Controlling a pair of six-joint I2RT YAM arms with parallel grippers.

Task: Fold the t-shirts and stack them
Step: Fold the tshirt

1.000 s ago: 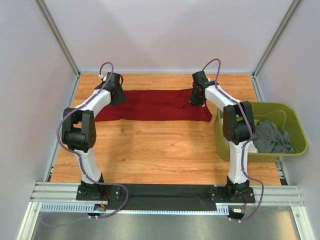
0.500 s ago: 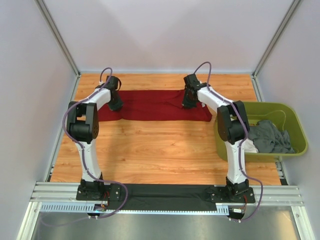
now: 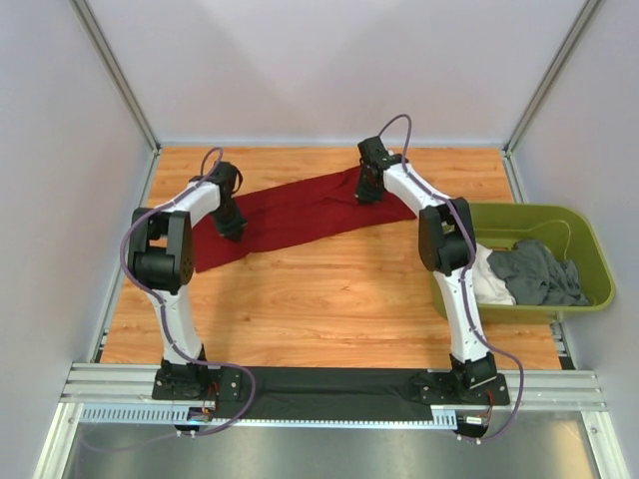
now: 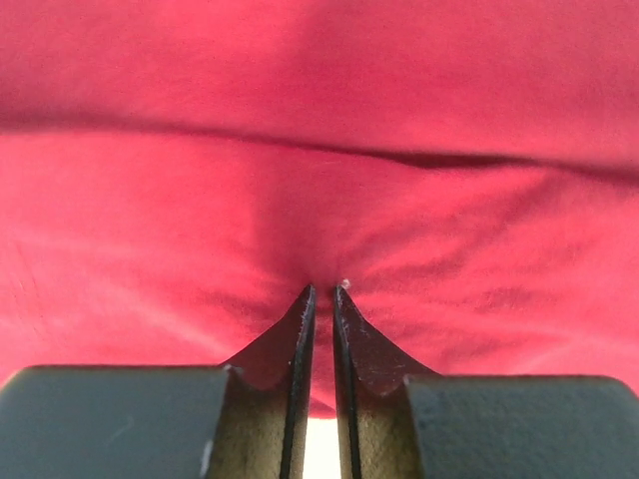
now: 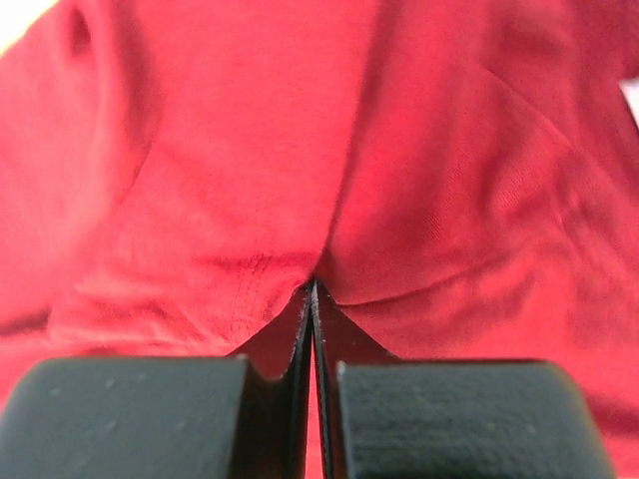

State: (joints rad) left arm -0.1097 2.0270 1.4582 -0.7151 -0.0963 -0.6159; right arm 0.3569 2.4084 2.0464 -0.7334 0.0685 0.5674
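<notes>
Pale, plain walls (image 3: pixel 329 70) close off three sides of a light-brown wooden table top (image 3: pixel 329 299). A silver metal rail (image 3: pixel 329 384) with a strip of black cloth (image 3: pixel 329 394) runs along its near edge, where the two arm bases are bolted.

One dark red short-sleeved cloth t-shirt (image 3: pixel 300 210) lies stretched out as a long band across the far half of the table. It runs on a slant, with its left end nearer the arms and its right end closer to the back wall.

The left gripper (image 4: pixel 322 291) is at the left part of the band. Its jaws stand almost together with only a thin slit between them, and a pinch of the red cloth is caught at the tips, creases fanning out from that spot. The right gripper (image 5: pixel 313 287) is at the far right part of the same shirt. Its jaws are pressed fully together on a fold of the red fabric, which puckers around the tips. Whether the cloth is raised off the wood at either grip cannot be told.

An olive-green rectangular plastic tub (image 3: pixel 589 259) stands at the right edge of the table, close to the red shirt. Inside it a crumpled dark grey cloth t-shirt (image 3: pixel 539 274) fills the middle and right. A white cloth t-shirt (image 3: pixel 489 287) is bunched just beside it against the tub's left wall, partly hidden behind the right arm.
</notes>
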